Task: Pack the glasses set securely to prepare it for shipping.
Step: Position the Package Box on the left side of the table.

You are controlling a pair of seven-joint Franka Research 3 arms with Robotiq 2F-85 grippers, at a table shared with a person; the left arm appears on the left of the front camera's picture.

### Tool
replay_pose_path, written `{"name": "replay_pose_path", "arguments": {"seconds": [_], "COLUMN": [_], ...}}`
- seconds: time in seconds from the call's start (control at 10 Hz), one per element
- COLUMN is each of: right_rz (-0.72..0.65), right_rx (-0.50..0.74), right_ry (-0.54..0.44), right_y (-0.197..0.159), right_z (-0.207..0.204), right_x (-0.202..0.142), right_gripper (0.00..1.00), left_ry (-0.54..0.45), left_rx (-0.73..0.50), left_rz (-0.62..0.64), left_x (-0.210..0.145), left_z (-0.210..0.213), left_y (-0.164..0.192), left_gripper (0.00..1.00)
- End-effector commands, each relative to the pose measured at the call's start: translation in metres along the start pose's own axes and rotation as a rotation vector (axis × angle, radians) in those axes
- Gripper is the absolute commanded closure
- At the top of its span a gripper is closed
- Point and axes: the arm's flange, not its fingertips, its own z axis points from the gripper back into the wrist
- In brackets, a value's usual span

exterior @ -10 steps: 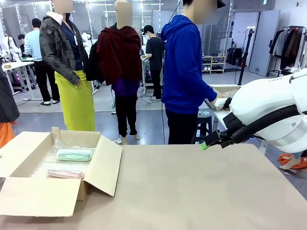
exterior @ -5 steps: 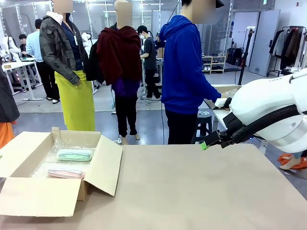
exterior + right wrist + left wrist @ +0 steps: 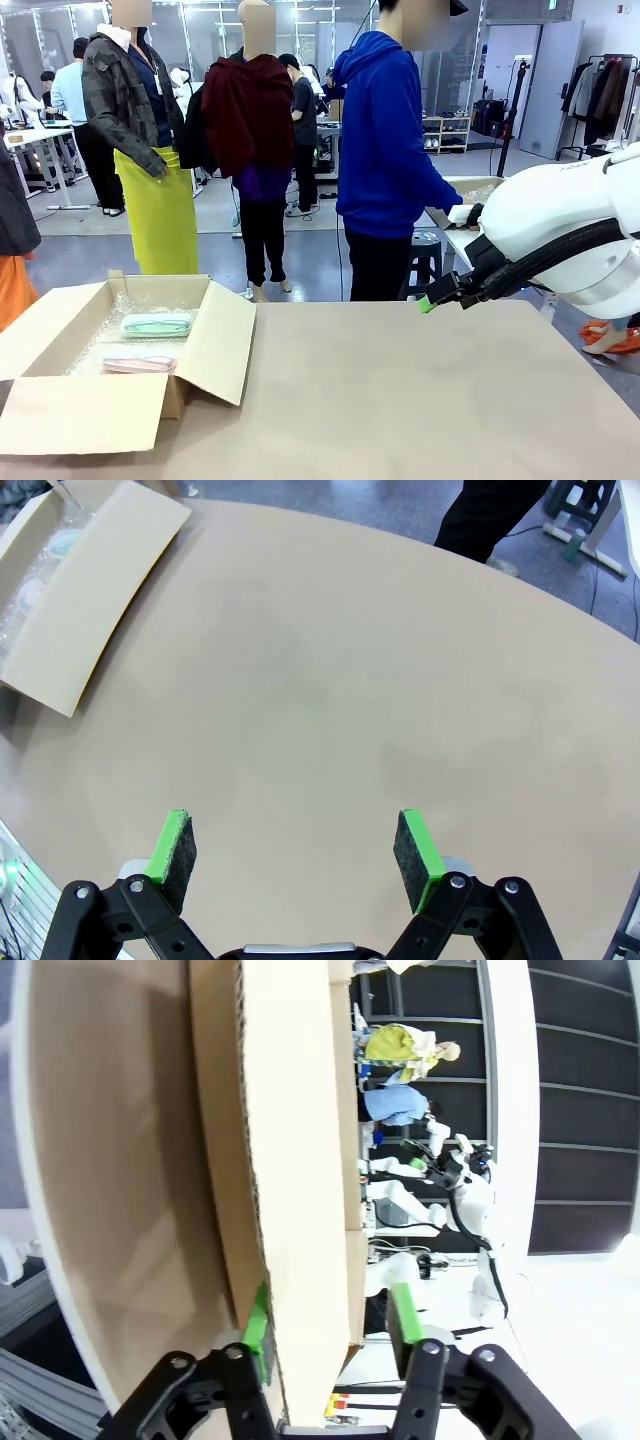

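Mint case (image 3: pixel 156 324) in box (image 3: pixel 225 350), claw-free

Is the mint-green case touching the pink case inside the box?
Apart. In the front view the mint-green case lies farther back in the cardboard box, and a strip of bubble wrap shows plainly between it and the pink case.

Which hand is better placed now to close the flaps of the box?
Probably the left hand: its pads straddle a flap of the cardboard box. The right hand hangs open over bare table, away from it.
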Motion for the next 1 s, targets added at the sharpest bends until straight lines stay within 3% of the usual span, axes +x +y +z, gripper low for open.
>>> {"name": "replay_pose_path", "arguments": {"seconds": [0.0,0.1,0.2,0.3,0.4,0.5,0.7,0.9], "right_rz": [-0.021,-0.021,-0.021,-0.021,-0.021,-0.021,-0.021,-0.021], "right_rx": [-0.003,-0.003,-0.003,-0.003,-0.003,-0.003,-0.003,-0.003], "right_ry": [0.001,0.001,0.001,0.001,0.001,0.001,0.001,0.001], "right_y": [0.004,0.004,0.004,0.004,0.004,0.004,0.004,0.004], "right_z": [0.002,0.002,0.002,0.002,0.002,0.002,0.002,0.002], "right_x": [0.002,0.002,0.002,0.002,0.002,0.002,0.002,0.002], "right_gripper": [0.00,0.00,0.00,0.00,0.00,0.00,0.00,0.00], "left_ry": [-0.057,-0.008,0.054,0.153,0.239,0.374,0.468,0.563], "left_rx": [0.197,0.172,0.264,0.391,0.471,0.570,0.736,0.903], "left_rz": [-0.079,-0.216,-0.413,-0.500,-0.671,-0.790,-0.834,-0.960], "left_x": [-0.004,-0.011,-0.025,-0.051,-0.077,-0.095,-0.107,-0.135], "left_z": [0.008,0.002,-0.022,-0.061,-0.101,-0.138,-0.199,-0.260], "left_y": [-0.007,-0.059,-0.118,-0.166,-0.200,-0.225,-0.261,-0.282], "left_gripper": [0.00,0.00,0.00,0.00,0.00,0.00,0.00,0.00]}}
